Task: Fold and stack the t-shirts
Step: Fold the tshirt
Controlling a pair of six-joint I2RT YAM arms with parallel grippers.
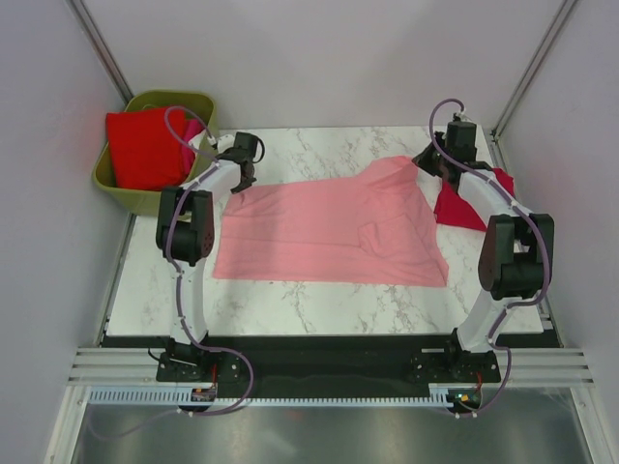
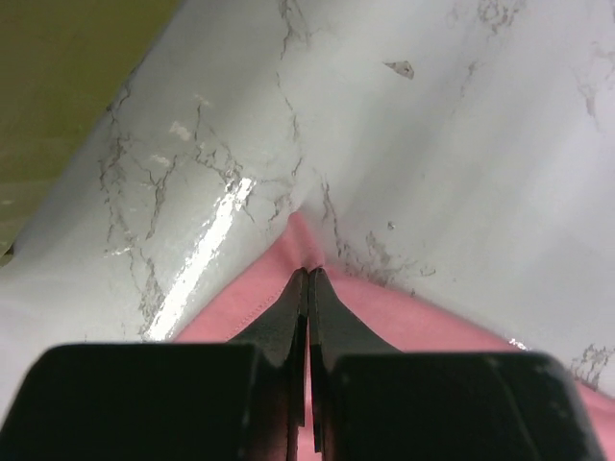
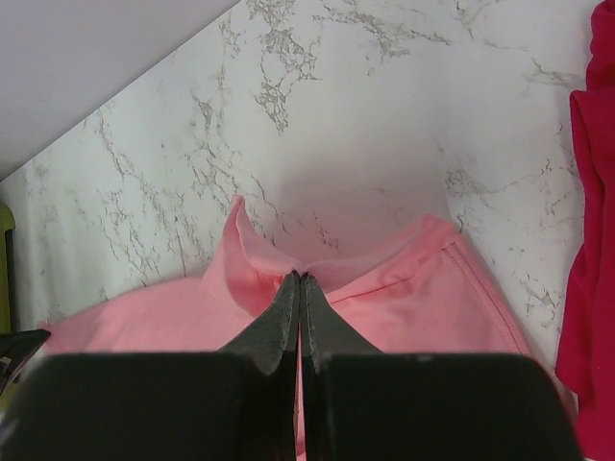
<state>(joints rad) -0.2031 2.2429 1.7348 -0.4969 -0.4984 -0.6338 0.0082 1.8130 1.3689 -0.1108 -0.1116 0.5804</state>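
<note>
A light pink t-shirt (image 1: 329, 232) lies spread across the marble table. My left gripper (image 1: 239, 182) is shut on its far left corner, seen in the left wrist view (image 2: 308, 272). My right gripper (image 1: 426, 166) is shut on its far right edge, where the cloth (image 3: 404, 298) puckers at the fingertips (image 3: 300, 279). A dark crimson t-shirt (image 1: 469, 205) lies folded at the right, partly under my right arm; it also shows in the right wrist view (image 3: 588, 240). A bright red t-shirt (image 1: 143, 145) and a bit of hot pink cloth (image 1: 193, 130) sit in the basket.
An olive-green basket (image 1: 126, 193) stands on the table's far left corner. The marble table (image 1: 319, 300) ends at a black strip in front. Grey walls and slanted frame posts close in the back and sides.
</note>
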